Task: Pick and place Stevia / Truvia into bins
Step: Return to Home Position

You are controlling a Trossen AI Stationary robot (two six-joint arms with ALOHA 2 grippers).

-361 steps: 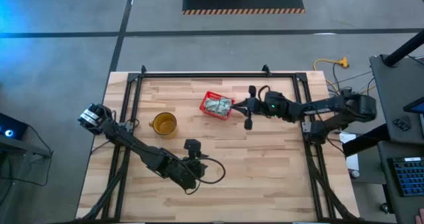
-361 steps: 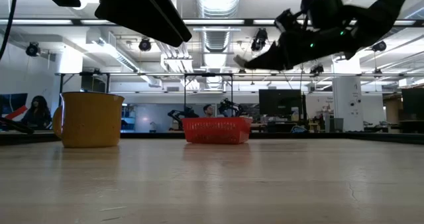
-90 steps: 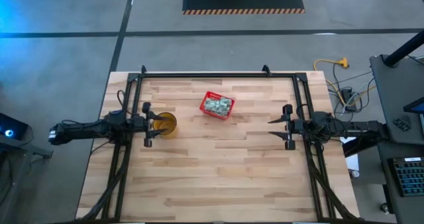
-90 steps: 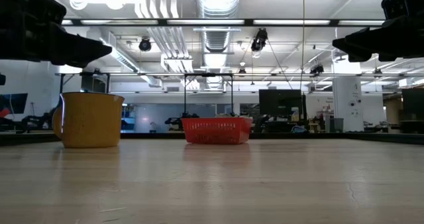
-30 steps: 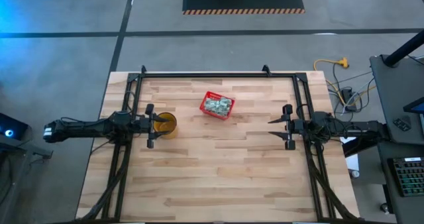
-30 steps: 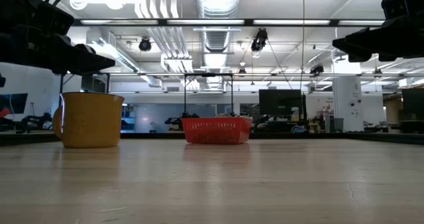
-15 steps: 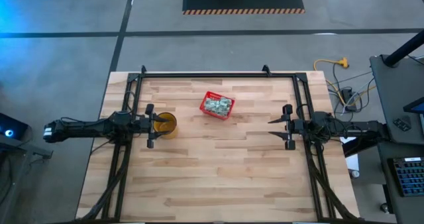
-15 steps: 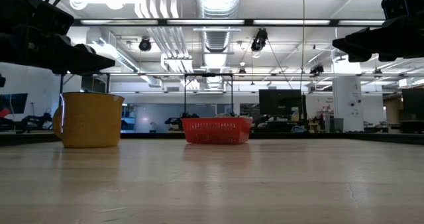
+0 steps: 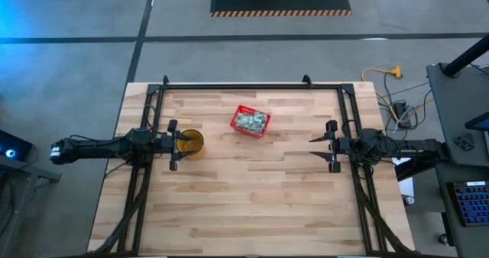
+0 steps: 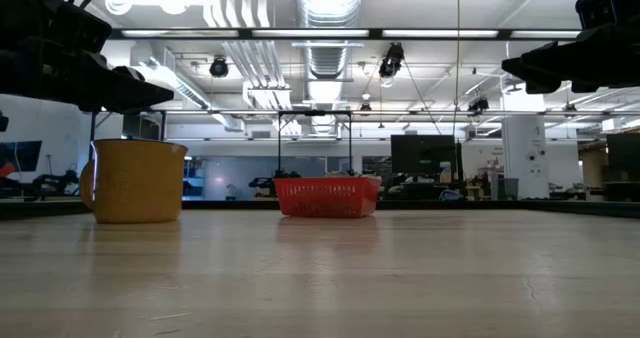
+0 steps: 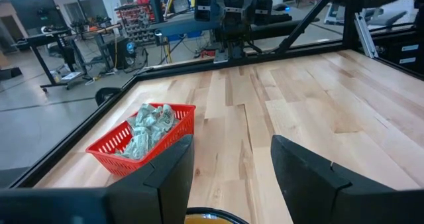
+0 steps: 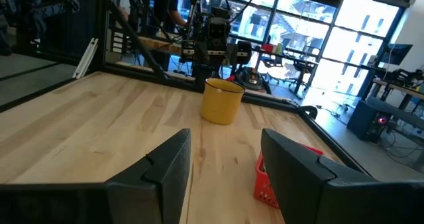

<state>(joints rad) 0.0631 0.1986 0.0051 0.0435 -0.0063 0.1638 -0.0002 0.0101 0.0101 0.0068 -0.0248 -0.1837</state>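
Note:
The red latticed bin (image 9: 250, 122) stands on the far middle of the table, filled with several pale green and white Stevia / Truvia sachets (image 11: 147, 126); it also shows in the low view (image 10: 327, 197) and the right wrist view (image 12: 268, 181). My left gripper (image 9: 172, 144) hangs open at the table's left edge, just above the yellow mug. My right gripper (image 9: 330, 146) hangs open at the table's right edge. Both hold nothing.
A yellow mug (image 9: 189, 143) stands on the table directly in front of my left gripper, and shows in the low view (image 10: 134, 181) and right wrist view (image 12: 221, 101). A black frame (image 9: 237, 85) runs around the wooden table (image 9: 252, 197). The near half is bare wood.

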